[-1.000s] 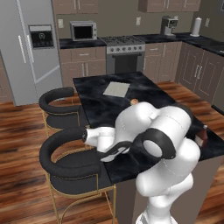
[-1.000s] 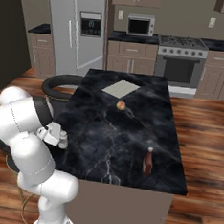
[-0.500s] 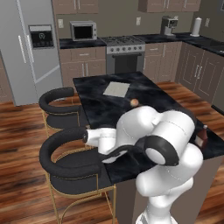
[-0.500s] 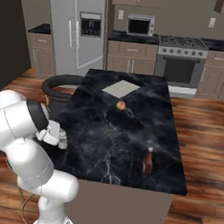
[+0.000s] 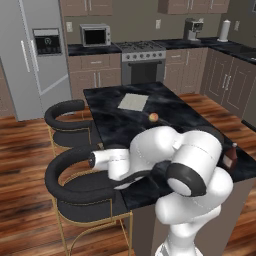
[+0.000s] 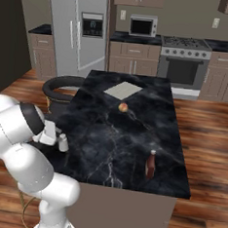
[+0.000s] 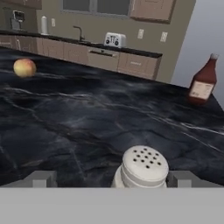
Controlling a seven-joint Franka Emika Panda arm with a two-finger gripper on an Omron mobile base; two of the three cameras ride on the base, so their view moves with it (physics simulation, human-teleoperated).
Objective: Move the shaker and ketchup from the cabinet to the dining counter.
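You've got the shaker right of centre between the fingers in the hand view, its perforated cap rising just above them, one pale tip on each side. Only the right-hand tip sits close against its side, with a wide gap to the left-hand one, so they're not clamped on it but merely bracketing it. In the right base view the shaker stands upright at the left edge of the dining desk, right against the end of the hand, and whether its base rests on the marble or hangs just above it is not clear. The ketchup stands upright on the same desk near the opposite, right-hand edge, well apart from the shaker; you see the ketchup again at the upper right of the hand view. A peach-coloured fruit lies mid-desk, and a pale flat mat sits beyond it. Black stools stand alongside
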